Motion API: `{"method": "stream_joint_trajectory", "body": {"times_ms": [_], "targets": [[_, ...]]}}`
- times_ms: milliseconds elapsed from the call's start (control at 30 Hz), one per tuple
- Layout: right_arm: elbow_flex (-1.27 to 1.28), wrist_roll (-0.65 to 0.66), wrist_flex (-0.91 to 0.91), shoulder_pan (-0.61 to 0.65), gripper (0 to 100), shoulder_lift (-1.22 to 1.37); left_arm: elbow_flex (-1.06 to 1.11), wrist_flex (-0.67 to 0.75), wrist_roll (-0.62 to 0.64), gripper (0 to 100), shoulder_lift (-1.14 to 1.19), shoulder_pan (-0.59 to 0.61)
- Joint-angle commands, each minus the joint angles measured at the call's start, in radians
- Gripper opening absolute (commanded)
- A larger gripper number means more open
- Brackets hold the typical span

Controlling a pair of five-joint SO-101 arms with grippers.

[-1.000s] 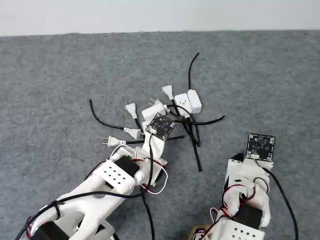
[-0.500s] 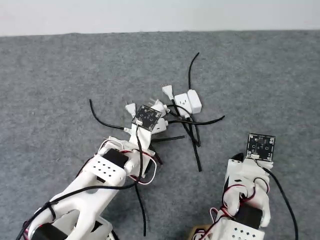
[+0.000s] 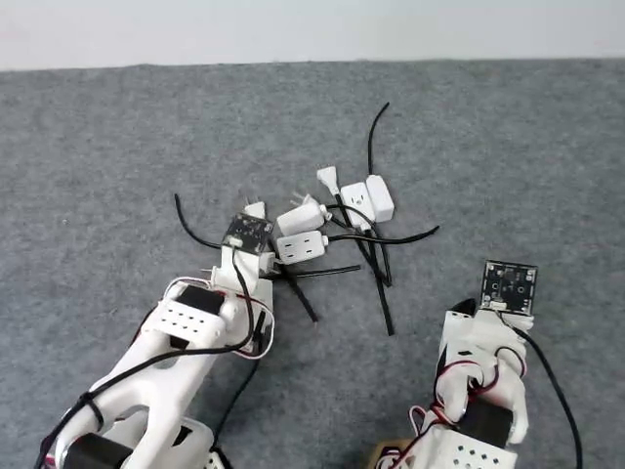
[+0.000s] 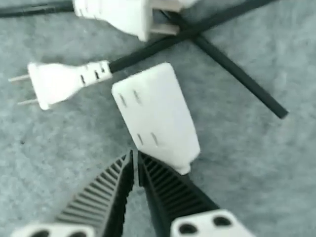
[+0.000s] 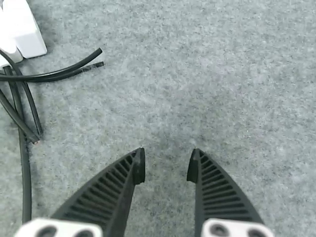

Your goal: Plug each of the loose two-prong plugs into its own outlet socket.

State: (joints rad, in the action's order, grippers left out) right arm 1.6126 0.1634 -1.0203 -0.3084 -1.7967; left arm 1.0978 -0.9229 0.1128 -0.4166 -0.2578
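The left pincer (image 4: pixel 135 160) is hanging nearly closed, holding nothing. Just past its tips an outlet (image 4: pixel 157 118) is lying slots-up, with a plug (image 4: pixel 61 84) just beside it. The plug is looking light and slick, likely skidding, so gripping its ribbed body seems best. Farther off, a second plug (image 4: pixel 123 15) is running off-frame. The right pincer (image 5: pixel 165 168) is partly open above carpet (image 5: pixel 222 74).

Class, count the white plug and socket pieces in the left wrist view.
3: an outlet block just ahead of the left gripper, a two-prong plug beside it, and another pronged piece beyond both, partly cut off. More may lie outside the frame.
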Motion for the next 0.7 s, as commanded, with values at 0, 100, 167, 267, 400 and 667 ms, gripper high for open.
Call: {"method": "stream_joint_trajectory", "body": {"times_ms": [0,100,167,267,400,667], "targets": [[-0.018,0.014,0.025,0.007,15.1,-0.010,-0.082,-0.063,-0.012,2,-0.075,0.008],[-0.018,0.014,0.025,0.007,15.1,-0.010,-0.097,-0.104,-0.012,2,-0.192,0.014],[-0.018,0.014,0.025,0.007,15.1,-0.010,-0.097,-0.135,-0.012,3,-0.287,0.029],[-0.018,0.014,0.025,0.007,15.1,-0.010,-0.076,-0.181,0.000,14,-0.416,0.032],[-0.018,0.014,0.025,0.007,15.1,-0.010,0.064,-0.112,0.077,32,-0.522,-0.003],[-0.018,0.014,0.024,0.007,15.1,-0.010,0.111,0.012,0.123,36,-0.361,-0.055]]}}
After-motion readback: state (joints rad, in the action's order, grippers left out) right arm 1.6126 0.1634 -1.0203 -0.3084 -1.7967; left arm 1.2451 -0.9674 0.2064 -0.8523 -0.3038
